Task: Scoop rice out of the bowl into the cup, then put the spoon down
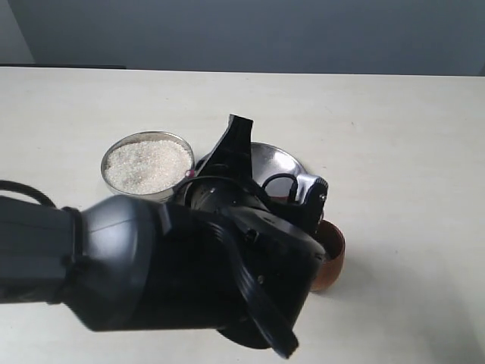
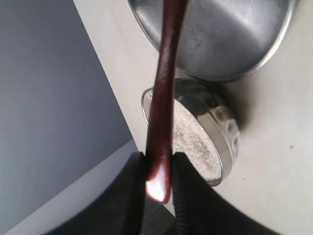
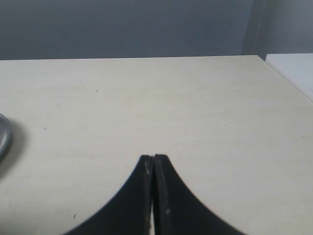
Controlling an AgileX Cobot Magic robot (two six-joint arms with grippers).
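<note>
One thin pinch from the closed left gripper (image 2: 157, 169) holds the spoon (image 2: 164, 98) beside the bowl (image 2: 226, 131); any swivel could spill rice (image 2: 191, 139).

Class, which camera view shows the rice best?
The exterior view: there the rice shows as one whole surface, filling the bowl. The left wrist view shows only part of it, crossed by the handle of the spoon. The right wrist view shows none.

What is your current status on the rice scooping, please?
Left gripper shut on spoon handle; head out of view. Right gripper shut, holding nothing. Bowl full of rice. Left arm hides most of cup.
</note>
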